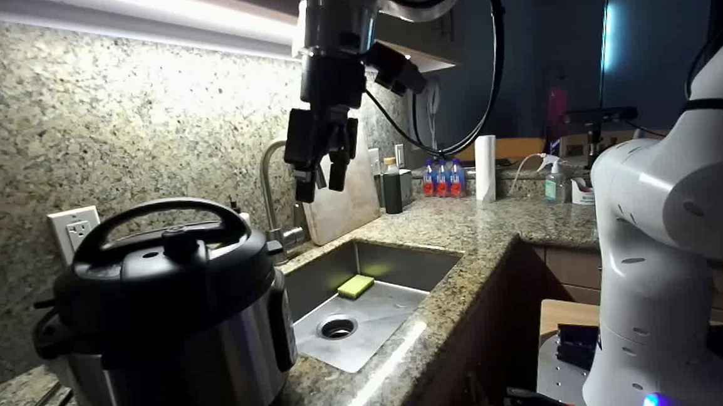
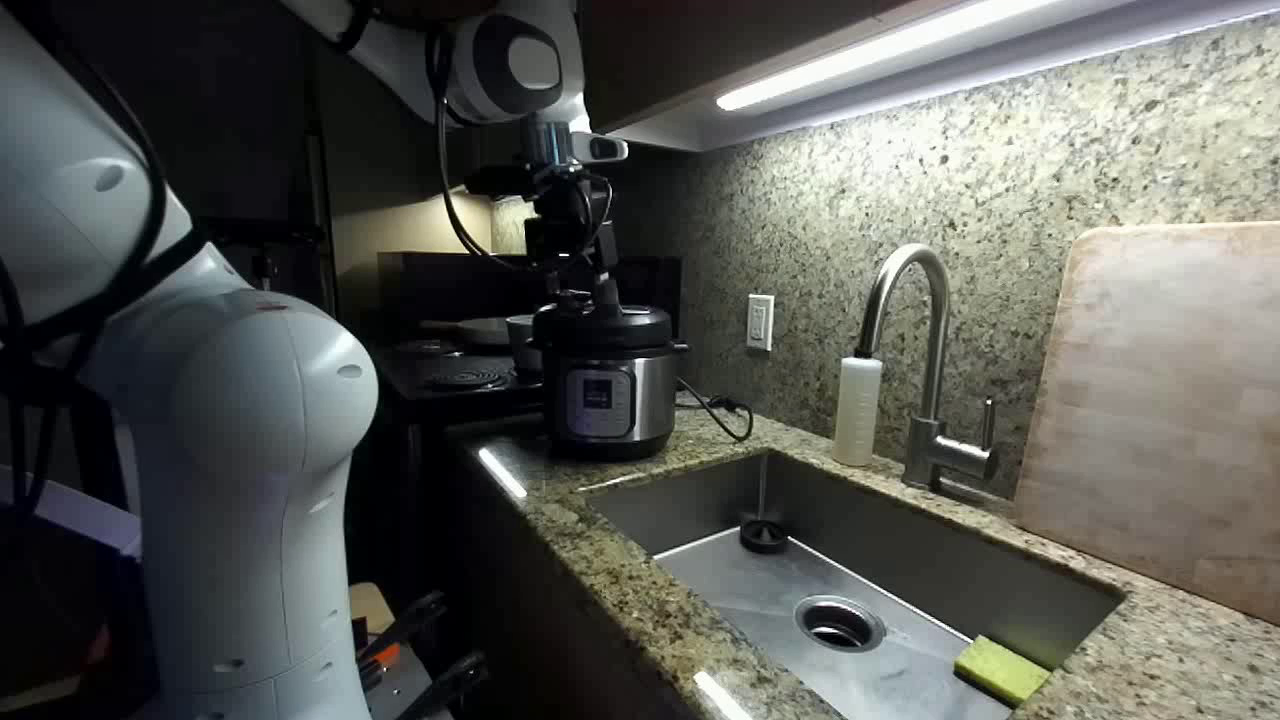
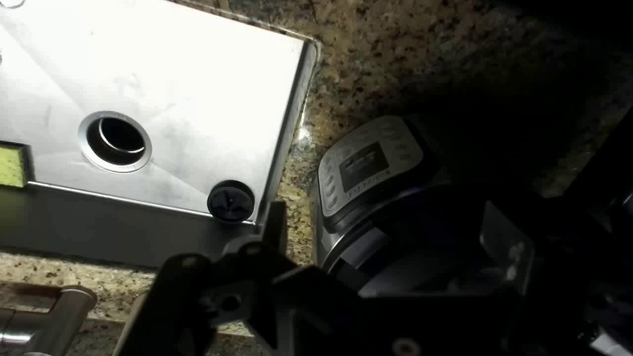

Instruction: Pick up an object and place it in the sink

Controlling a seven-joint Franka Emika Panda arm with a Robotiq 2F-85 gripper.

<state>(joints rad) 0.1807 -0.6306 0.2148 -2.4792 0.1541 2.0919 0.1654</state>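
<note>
One black lid [image 1: 166, 287], nearest in an exterior view, seated on the cooker pot [image 1: 196, 370]. Gripper [image 1: 321, 184] higher, apart — jaws spread, holding nothing. Sink [image 1: 403, 266] beyond. Likely step: approach; next should call for centring over the arched handle [image 1: 167, 206] — then lowering around it.

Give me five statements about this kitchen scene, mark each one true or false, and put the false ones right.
1. The black lid sits on the cooker pot. True.
2. The gripper is closed on the black lid. False: the gripper is open and holds nothing.
3. A yellow sponge lies in the sink. True.
4. A round black piece covers the drain. False: the round black piece lies near a corner of the sink, apart from the uncovered drain.
5. The white paper roll stands upright on the counter. True.
</note>
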